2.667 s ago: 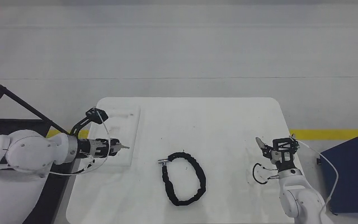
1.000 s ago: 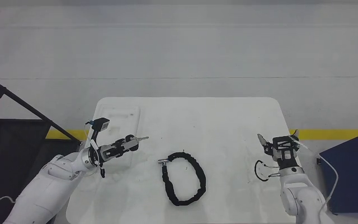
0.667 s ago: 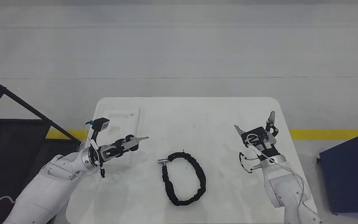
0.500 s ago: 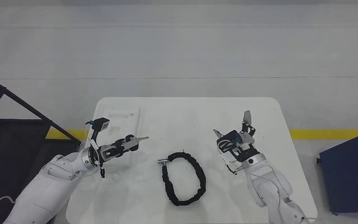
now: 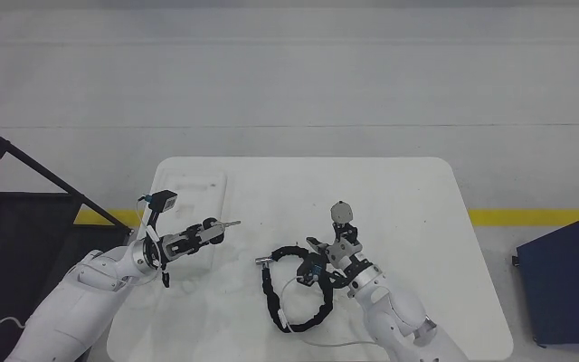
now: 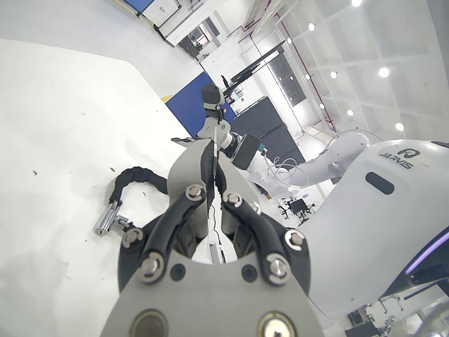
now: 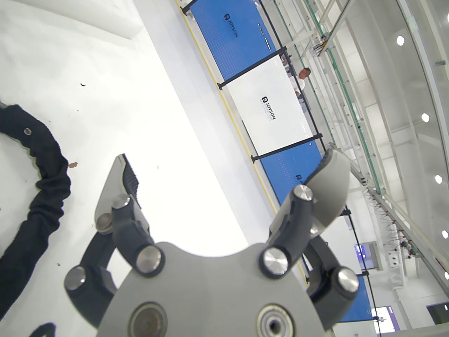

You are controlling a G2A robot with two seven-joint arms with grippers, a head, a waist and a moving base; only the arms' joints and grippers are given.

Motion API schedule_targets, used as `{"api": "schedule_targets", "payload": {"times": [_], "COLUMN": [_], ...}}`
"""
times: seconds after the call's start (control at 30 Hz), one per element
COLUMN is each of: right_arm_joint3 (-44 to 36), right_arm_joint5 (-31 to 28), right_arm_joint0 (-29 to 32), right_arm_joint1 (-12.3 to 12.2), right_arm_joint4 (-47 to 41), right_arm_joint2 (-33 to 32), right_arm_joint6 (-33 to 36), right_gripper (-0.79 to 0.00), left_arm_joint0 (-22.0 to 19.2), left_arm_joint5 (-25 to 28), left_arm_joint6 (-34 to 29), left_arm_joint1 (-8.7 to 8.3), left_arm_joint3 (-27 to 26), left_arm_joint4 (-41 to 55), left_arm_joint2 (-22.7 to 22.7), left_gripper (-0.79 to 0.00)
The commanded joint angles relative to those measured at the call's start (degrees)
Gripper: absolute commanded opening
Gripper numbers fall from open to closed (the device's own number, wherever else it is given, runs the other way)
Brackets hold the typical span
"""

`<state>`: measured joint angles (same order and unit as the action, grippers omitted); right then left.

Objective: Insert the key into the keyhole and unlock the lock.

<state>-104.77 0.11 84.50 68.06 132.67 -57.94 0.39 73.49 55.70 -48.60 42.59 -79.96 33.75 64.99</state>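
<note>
The lock is a black fabric-covered chain loop (image 5: 312, 294) lying at the table's middle, with its silver cylinder (image 5: 263, 261) at the loop's left end. My left gripper (image 5: 213, 227) hovers left of it, shut on the thin metal key (image 5: 230, 223), whose blade points toward the lock. In the left wrist view the key (image 6: 214, 136) sits edge-on between the closed fingers of my left gripper (image 6: 213, 154), and the cylinder (image 6: 105, 222) lies on the table below. My right gripper (image 5: 327, 232) stands open over the loop's right side. In its own view, the right gripper (image 7: 224, 173) has the chain (image 7: 45, 184) beside one finger.
A flat white pad (image 5: 194, 185) lies at the table's back left corner. The white table (image 5: 407, 199) stretches bare to the right of the chain. A dark stand (image 5: 45, 176) rises off the table's left side.
My right arm has swung from the table's right edge leftward to the chain loop, still open. My left gripper lifted the key off the pad earlier and has since moved a little to the right.
</note>
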Motion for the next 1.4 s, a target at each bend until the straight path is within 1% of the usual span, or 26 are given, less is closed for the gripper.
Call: {"api": "schedule_targets", "payload": {"times": [0.0, 0.4, 0.43, 0.5, 0.57, 0.67, 0.73, 0.77, 0.8, 0.83, 0.9, 1.0, 1.1, 1.2, 1.37], "right_arm_joint3": [0.0, 0.0, 0.3, 1.4, 2.7, 4.2, 4.9, 6.0, 7.1, 8.3, 11.1, 12.8, 15.3, 18.4, 24.4], "right_arm_joint5": [0.0, 0.0, -0.9, -4.4, -10.3, -19.4, -24.7, -29.0, -34.5, -38.4, -44.4, -47.2, -47.9, -47.7, -45.8], "right_arm_joint0": [0.0, 0.0, 0.3, 0.1, -1.2, -4.4, -7.2, -8.7, -11.0, -13.1, -18.0, -23.9, -28.9, -33.3, -38.8], "right_arm_joint1": [0.0, 0.0, 0.1, 0.1, 0.0, 0.1, 0.5, 0.7, 1.0, 1.4, 2.1, 3.6, 5.4, 7.2, 10.0], "right_arm_joint4": [-0.1, -0.1, -3.4, -13.3, -20.3, -27.7, -32.0, -34.6, -38.0, -42.7, -46.2, -49.5, -53.4, -57.4, -61.9], "right_arm_joint2": [0.0, 0.0, -0.2, -2.2, -3.9, -4.3, -3.2, -2.0, -0.8, 0.3, 3.2, 8.2, 13.0, 17.1, 21.9], "right_arm_joint6": [0.1, 0.1, -1.1, -5.2, -7.7, -8.2, -6.5, -4.5, -2.2, -1.7, 5.7, 13.7, 20.3, 24.8, 29.9], "right_gripper": [0.000, 0.000, 0.000, 0.000, 0.000, 0.000, 0.000, 0.000, 0.000, 0.000, 0.000, 0.000, 0.000, 0.000, 0.000], "left_arm_joint0": [0.0, 0.0, 0.0, 0.0, 0.0, 0.0, 0.0, 0.0, 0.0, 0.0, 0.0, 0.0, 0.0, 0.0, 0.0], "left_arm_joint5": [0.0, 0.0, 0.0, 0.0, 0.0, 0.0, 0.0, 0.0, 0.0, 0.0, 0.0, 0.0, 0.0, 0.0, 0.0], "left_arm_joint6": [0.0, 0.0, 0.0, 0.0, 0.0, 0.0, 0.0, 0.0, 0.0, 0.0, 0.0, 0.0, 0.0, 0.0, 0.0], "left_arm_joint1": [0.00, 0.00, 0.00, 0.00, 0.00, 0.00, 0.00, 0.00, 0.00, 0.00, 0.00, 0.00, 0.00, 0.00, 0.00], "left_arm_joint3": [0.0, 0.0, 0.0, 0.0, 0.0, 0.0, 0.0, 0.0, 0.0, 0.0, 0.0, 0.0, 0.0, 0.0, 0.0], "left_arm_joint4": [0.0, 0.0, 0.0, 0.0, 0.0, 0.0, 0.0, 0.0, 0.0, 0.0, 0.0, 0.0, 0.0, 0.0, 0.0], "left_arm_joint2": [0.0, 0.0, 0.0, 0.0, 0.0, 0.0, 0.0, 0.0, 0.0, 0.0, 0.0, 0.0, 0.0, 0.0, 0.0], "left_gripper": [-0.785, -0.785, -0.785, -0.785, -0.785, -0.785, -0.785, -0.785, -0.785, -0.785, -0.785, -0.785, -0.785, -0.785, -0.785]}}
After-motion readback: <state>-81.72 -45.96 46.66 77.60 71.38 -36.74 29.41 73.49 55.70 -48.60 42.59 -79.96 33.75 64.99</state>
